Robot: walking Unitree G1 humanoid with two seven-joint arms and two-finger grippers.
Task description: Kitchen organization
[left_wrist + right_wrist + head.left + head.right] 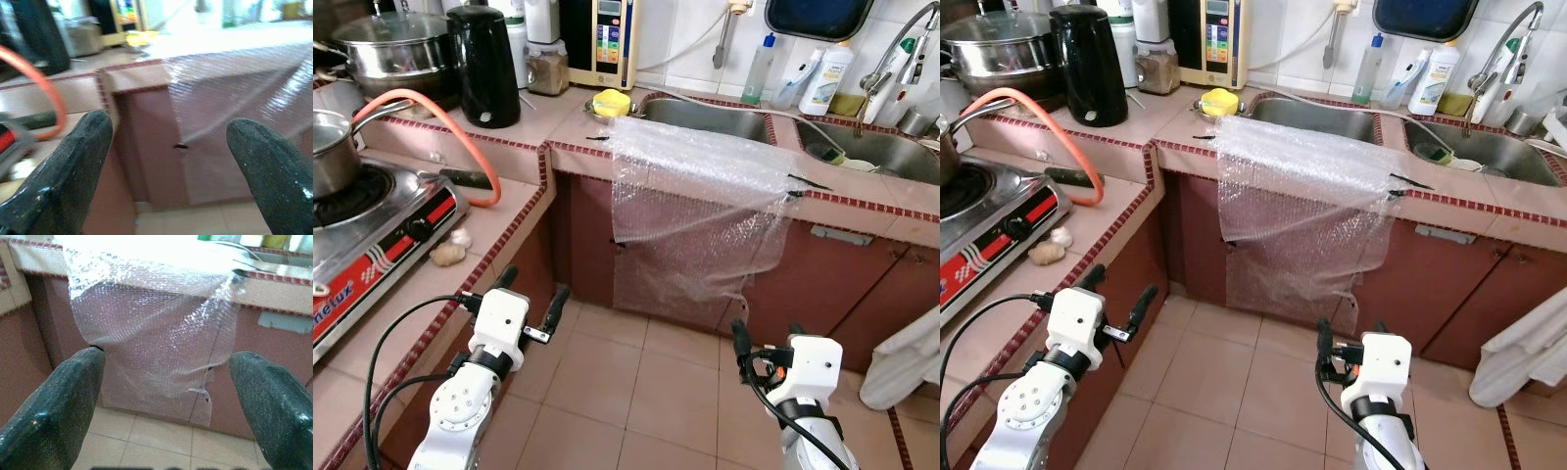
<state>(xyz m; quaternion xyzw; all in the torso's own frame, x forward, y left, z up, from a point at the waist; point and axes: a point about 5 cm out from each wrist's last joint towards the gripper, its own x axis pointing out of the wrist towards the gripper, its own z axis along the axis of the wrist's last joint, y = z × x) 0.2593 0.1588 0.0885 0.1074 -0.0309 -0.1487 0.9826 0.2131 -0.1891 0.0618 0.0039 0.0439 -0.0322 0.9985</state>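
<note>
Both sets of fingers are spread wide on my end, nothing held. The left gripper (530, 294) sits low beside the pink tiled counter (524, 211), and the right gripper (766, 343) hangs over the tan floor tiles (636, 382), well short of the clear bubble wrap sheet (700, 196). That sheet is draped over the counter edge, just in front of the steel sink (705, 116), hanging down the maroon cabinet front (822, 274). The right wrist cam shows the sheet's ragged lower edge (195, 394); the left wrist cam catches an orange hose (46, 83) on the counter. There's open floor between the grippers and the cabinet.
</note>
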